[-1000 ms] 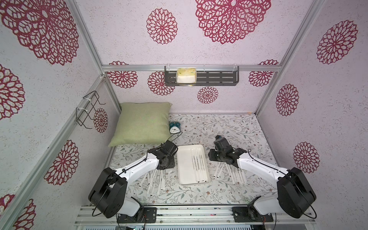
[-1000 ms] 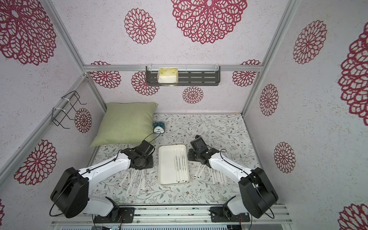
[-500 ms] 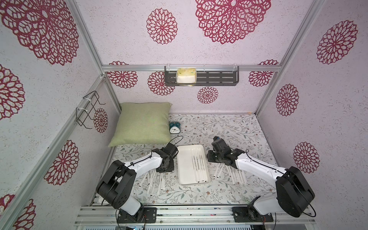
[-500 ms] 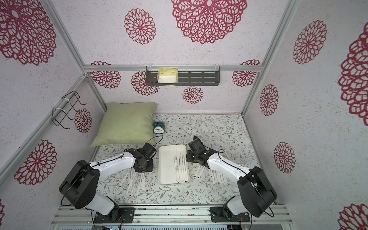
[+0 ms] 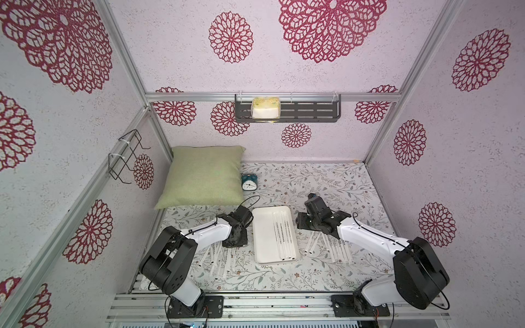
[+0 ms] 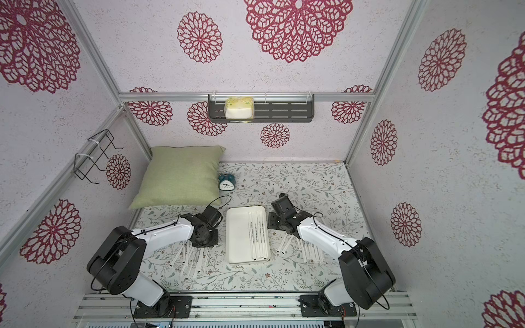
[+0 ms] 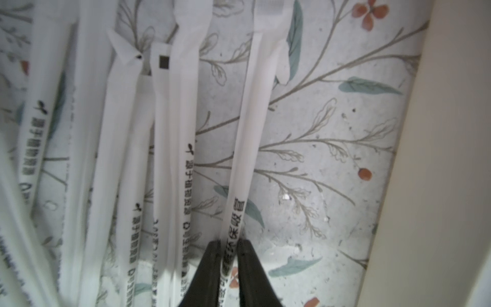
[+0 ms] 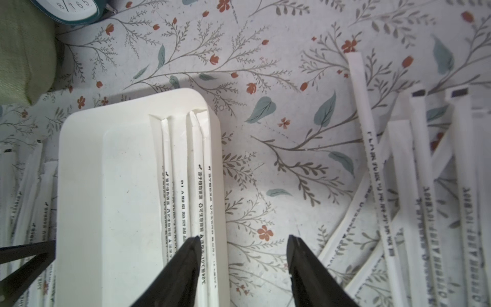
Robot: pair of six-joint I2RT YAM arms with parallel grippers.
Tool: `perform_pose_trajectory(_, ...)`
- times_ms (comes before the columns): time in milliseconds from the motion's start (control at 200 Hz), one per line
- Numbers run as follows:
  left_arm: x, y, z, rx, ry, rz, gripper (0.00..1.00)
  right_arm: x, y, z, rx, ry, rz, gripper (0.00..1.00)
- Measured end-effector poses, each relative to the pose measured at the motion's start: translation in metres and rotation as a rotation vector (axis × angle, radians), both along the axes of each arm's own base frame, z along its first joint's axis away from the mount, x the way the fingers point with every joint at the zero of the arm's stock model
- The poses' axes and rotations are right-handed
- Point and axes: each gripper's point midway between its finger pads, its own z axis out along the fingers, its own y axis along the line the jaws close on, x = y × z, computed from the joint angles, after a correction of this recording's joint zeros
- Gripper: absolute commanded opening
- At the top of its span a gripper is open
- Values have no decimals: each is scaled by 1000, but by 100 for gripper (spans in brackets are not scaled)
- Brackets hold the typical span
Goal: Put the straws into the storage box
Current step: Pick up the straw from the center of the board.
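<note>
The storage box (image 5: pixel 264 235) (image 6: pixel 238 238) is a shallow white tray between the arms, with several straws (image 5: pixel 284 235) (image 8: pixel 198 186) lying along its right side. More loose straws lie on the floral mat to its left (image 5: pixel 216 261) (image 7: pixel 127 159) and to its right (image 5: pixel 335 250) (image 8: pixel 377 186). My left gripper (image 5: pixel 234 242) (image 7: pixel 229 243) points down at the left pile, shut on one straw (image 7: pixel 247 148); the box rim (image 7: pixel 438 159) is beside it. My right gripper (image 5: pixel 302 224) (image 8: pixel 244 238) stands open over the box's right edge (image 8: pixel 218 159), holding nothing.
A green pillow (image 5: pixel 204 176) and a small teal clock (image 5: pixel 249 181) sit behind the box at the back left. A dark slotted shelf (image 5: pixel 312 112) with a yellow pack hangs on the back wall. A wire rack (image 5: pixel 125 156) hangs on the left wall.
My left gripper has come down onto the left pile and closed on a straw. My right gripper has opened wider beside the box's right edge.
</note>
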Motion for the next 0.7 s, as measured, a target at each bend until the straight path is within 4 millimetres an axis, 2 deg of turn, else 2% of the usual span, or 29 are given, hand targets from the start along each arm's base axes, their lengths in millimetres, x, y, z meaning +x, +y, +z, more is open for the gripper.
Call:
perform_pose_trajectory(135, 2, -2, 3, -5, -4, -4, 3, 6, -17, 1, -16, 23, -47, 66)
perform_pose_trajectory(240, 3, -3, 10, -18, -19, 0, 1, 13, -22, 11, -16, 18, -63, 63)
perform_pose_trajectory(345, 7, -8, 29, -44, -51, 10, 3, 13, -24, 11, -21, 23, -64, 61)
perform_pose_trajectory(410, 14, -16, 50, -68, -91, 23, 3, 9, -26, 9, -31, 39, -59, 60)
perform_pose_trajectory(480, 23, -35, 79, -118, -157, 26, 3, 6, -27, 6, -38, 54, -56, 59)
perform_pose_trajectory(580, 35, -79, 121, -225, -252, 8, 3, 3, -29, 3, -50, 73, -56, 57)
perform_pose_trajectory(645, 41, -102, 134, -275, -279, 1, 3, 1, -30, -1, -62, 89, -57, 55)
perform_pose_trajectory(700, 44, -118, 132, -293, -275, -5, 3, -1, -30, -4, -66, 98, -54, 54)
